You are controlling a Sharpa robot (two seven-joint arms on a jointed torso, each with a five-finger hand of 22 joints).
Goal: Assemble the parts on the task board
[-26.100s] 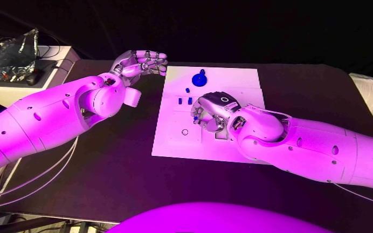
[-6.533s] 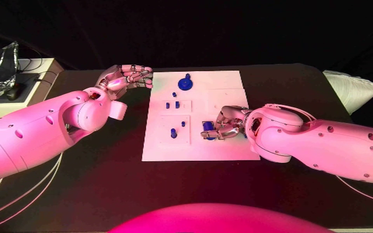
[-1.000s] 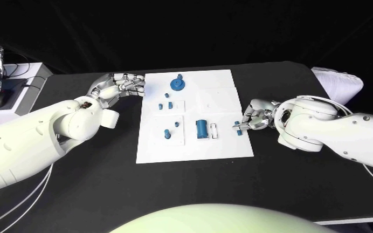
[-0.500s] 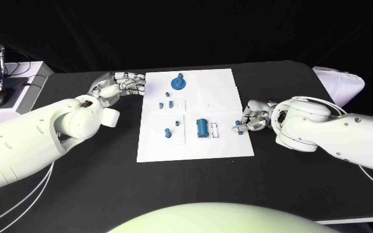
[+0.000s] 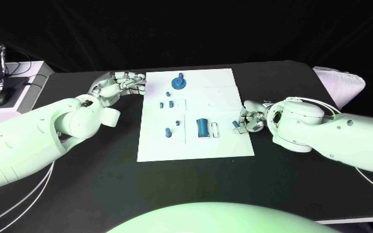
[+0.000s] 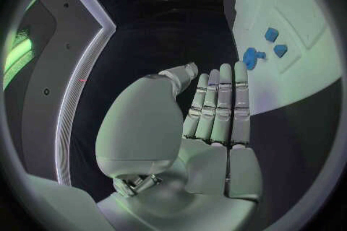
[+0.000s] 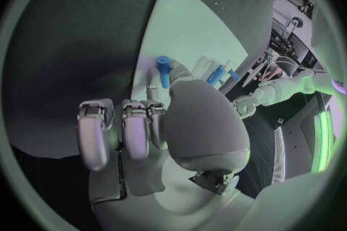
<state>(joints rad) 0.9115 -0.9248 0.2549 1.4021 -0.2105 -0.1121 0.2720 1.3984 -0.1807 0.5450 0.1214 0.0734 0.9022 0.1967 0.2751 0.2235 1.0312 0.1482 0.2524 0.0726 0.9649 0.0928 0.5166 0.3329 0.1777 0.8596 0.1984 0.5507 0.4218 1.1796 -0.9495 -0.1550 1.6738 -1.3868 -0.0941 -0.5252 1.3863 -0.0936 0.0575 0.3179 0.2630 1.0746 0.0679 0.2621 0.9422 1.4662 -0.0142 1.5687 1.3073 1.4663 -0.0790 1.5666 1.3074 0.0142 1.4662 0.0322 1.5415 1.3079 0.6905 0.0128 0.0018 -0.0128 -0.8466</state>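
The white task board [image 5: 194, 146] lies mid-table with several blue parts on it: a round knob [image 5: 179, 83], a cylinder [image 5: 202, 128] and small pegs [image 5: 167, 132]. My right hand [image 5: 250, 118] sits at the board's right edge and pinches a small blue peg [image 5: 235, 123] at its fingertips, just above the board. The right wrist view shows that peg [image 7: 163, 64] upright by the thumb over the board [image 7: 188, 29]. My left hand [image 5: 121, 84] rests off the board's far left corner, holding nothing. In the left wrist view its fingers [image 6: 220, 101] lie straight and side by side near the board [image 6: 303, 69].
A pale padded object [image 5: 342, 82] lies at the table's right edge. Equipment [image 5: 12, 76] stands on a stand off the table's left side. Bare black table surrounds the board in front and on both sides.
Over the last second my right hand has edged left over the board's right edge, carrying the small blue peg. The left hand has stayed put.
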